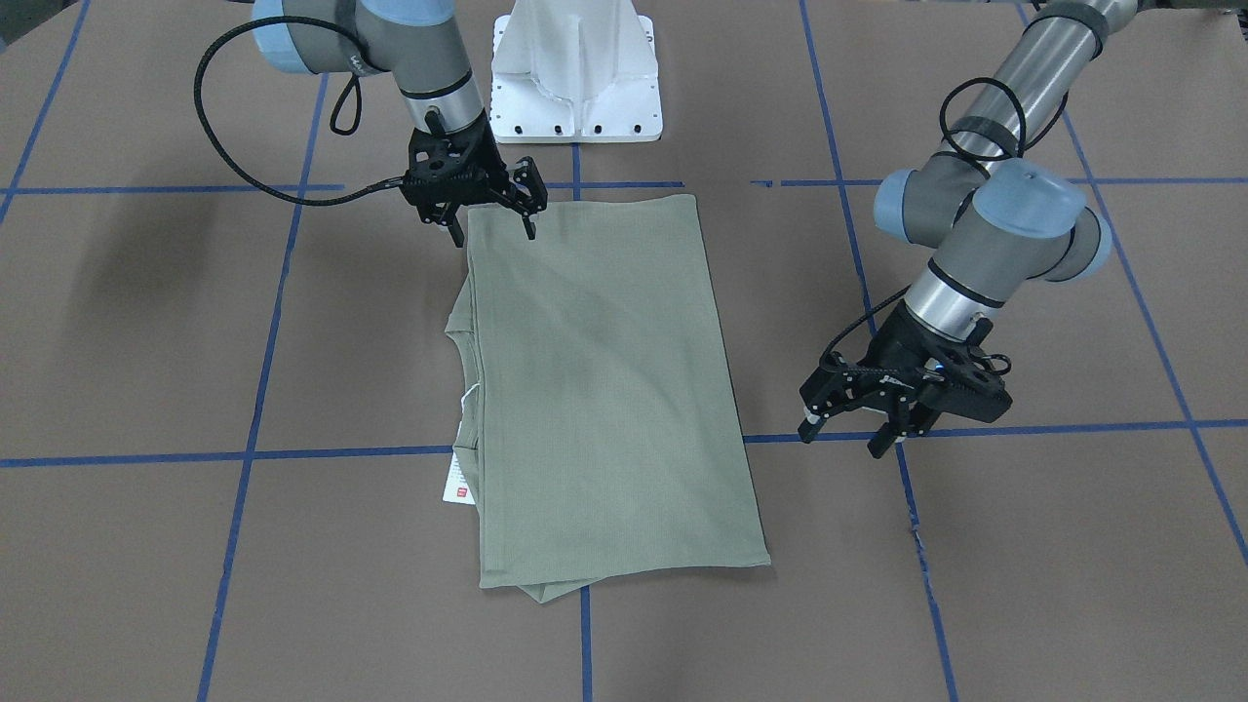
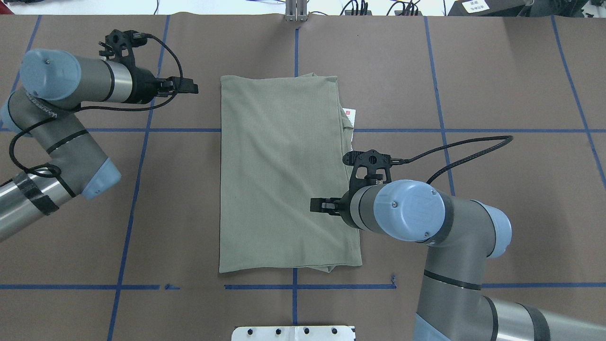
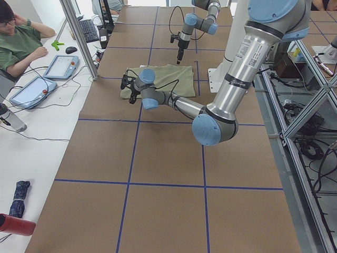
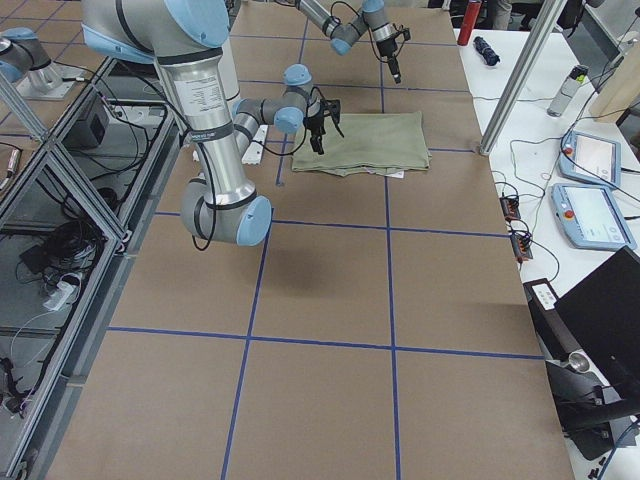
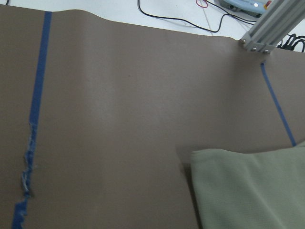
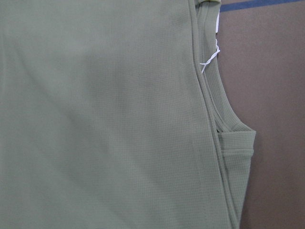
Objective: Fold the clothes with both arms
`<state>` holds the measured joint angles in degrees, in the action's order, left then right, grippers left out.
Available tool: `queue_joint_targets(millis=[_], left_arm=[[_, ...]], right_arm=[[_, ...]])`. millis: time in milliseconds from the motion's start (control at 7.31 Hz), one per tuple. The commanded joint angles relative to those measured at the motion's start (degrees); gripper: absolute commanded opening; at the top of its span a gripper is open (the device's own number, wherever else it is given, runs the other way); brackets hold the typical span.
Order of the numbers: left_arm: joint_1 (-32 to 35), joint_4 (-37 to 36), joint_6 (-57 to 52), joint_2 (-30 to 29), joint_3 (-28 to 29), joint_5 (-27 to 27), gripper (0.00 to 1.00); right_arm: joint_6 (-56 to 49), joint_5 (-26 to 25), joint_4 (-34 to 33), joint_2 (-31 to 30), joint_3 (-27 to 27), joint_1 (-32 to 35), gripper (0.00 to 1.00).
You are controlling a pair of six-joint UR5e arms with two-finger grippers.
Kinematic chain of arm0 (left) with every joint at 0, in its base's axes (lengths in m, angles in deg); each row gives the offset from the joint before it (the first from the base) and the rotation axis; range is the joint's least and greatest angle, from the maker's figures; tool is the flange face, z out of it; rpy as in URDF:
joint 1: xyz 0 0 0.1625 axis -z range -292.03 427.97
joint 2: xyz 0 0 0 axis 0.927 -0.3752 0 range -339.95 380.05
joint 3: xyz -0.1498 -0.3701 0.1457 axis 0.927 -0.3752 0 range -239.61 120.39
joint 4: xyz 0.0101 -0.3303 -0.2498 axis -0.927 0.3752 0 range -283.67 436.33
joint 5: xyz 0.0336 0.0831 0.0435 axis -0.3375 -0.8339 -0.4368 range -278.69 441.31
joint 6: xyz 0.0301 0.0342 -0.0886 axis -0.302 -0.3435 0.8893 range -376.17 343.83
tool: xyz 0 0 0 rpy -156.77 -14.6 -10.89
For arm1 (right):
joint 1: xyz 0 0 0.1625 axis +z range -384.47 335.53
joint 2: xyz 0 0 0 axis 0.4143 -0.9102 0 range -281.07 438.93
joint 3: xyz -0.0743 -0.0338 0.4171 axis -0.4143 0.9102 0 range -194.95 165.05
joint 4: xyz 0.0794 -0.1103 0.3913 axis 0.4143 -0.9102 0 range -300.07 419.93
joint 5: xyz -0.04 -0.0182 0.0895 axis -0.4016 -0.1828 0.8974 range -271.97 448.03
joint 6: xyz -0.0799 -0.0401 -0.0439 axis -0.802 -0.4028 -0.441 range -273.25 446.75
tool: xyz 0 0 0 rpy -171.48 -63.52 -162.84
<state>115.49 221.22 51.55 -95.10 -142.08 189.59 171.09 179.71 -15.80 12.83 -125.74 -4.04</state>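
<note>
The sage-green shirt (image 1: 604, 390) (image 2: 284, 175) lies flat on the brown table, folded into a long rectangle. Its ribbed collar (image 1: 463, 331) (image 6: 233, 138) and white hang tag (image 1: 456, 483) (image 2: 349, 113) stick out along one long edge. My right gripper (image 1: 492, 222) (image 2: 319, 206) hovers open over the shirt's corner nearest the robot base, holding nothing. Beside the opposite long edge, off the cloth, my left gripper (image 1: 843, 437) (image 2: 187, 86) is open and empty. The left wrist view shows mostly bare table and a shirt corner (image 5: 252, 186), and the right wrist view mostly cloth.
The white base pedestal (image 1: 575, 78) stands at the robot's edge of the table. Blue tape lines (image 2: 293, 286) cross the brown surface. A seated person (image 3: 18, 42) and tablets (image 3: 60, 66) are at a side desk beyond an aluminium post (image 5: 267, 28).
</note>
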Motion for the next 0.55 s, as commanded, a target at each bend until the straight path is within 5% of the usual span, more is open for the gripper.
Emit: queue_joint_targets(millis=[0, 411], left_arm=[[-6.09, -0.3, 10.09, 5.6, -11.25, -1.13, 1.0], [-21.36, -0.39, 27.3, 19.92, -27.44, -15.68, 1.0]], right_arm=[[13.87, -3.67, 13.02, -6.2, -1.79, 0.31, 1.0], [22.78, -8.35, 17.2, -10.98, -3.65, 0.4, 1.0]])
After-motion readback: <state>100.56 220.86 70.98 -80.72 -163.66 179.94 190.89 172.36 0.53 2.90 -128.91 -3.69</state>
